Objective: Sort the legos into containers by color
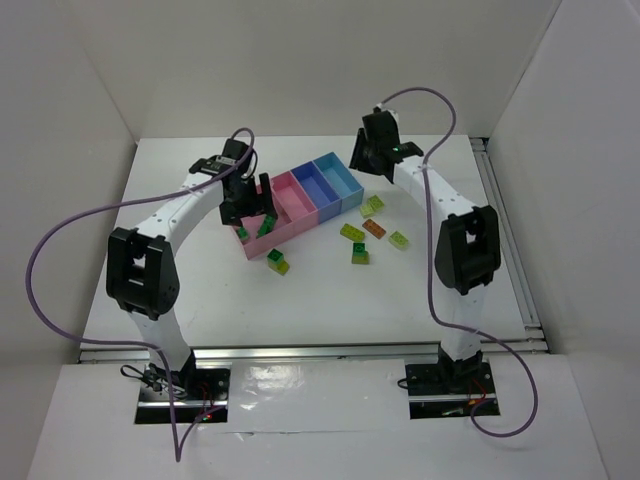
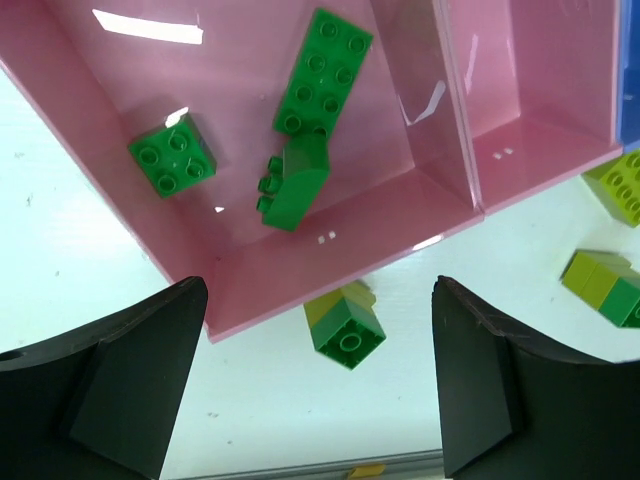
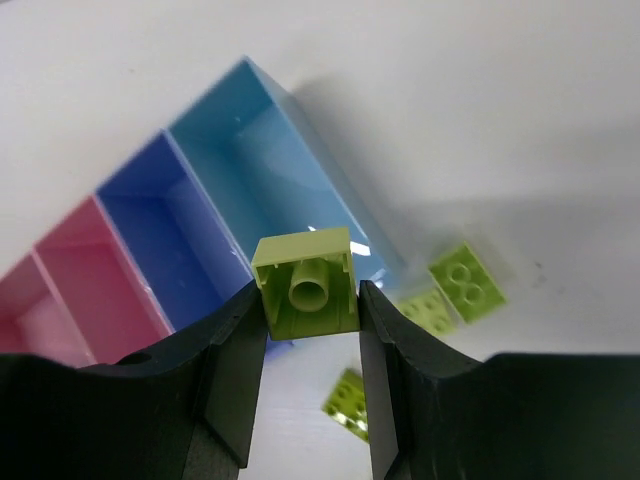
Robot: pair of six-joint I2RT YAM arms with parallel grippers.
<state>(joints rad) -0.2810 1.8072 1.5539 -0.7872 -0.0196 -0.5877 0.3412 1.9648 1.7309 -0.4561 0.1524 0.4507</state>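
Observation:
My left gripper (image 2: 320, 385) is open and empty, hovering over the near edge of the large pink bin (image 2: 90, 90), as the top view (image 1: 249, 212) also shows. In that bin lie three dark green bricks: a square one (image 2: 172, 155), a long one (image 2: 322, 72) and one on its side (image 2: 292, 182). A green brick joined to a yellow-green one (image 2: 345, 325) lies on the table just outside the bin. My right gripper (image 3: 307, 292) is shut on a yellow-green brick (image 3: 305, 278), held above the near end of the light blue bin (image 3: 270, 170).
The medium blue bin (image 3: 170, 220) and the small pink bin (image 2: 530, 90) sit between the end bins. Loose on the table right of the bins are yellow-green bricks (image 1: 372, 205) (image 1: 399, 240), an orange brick (image 1: 374, 227) and a green brick (image 1: 359, 255).

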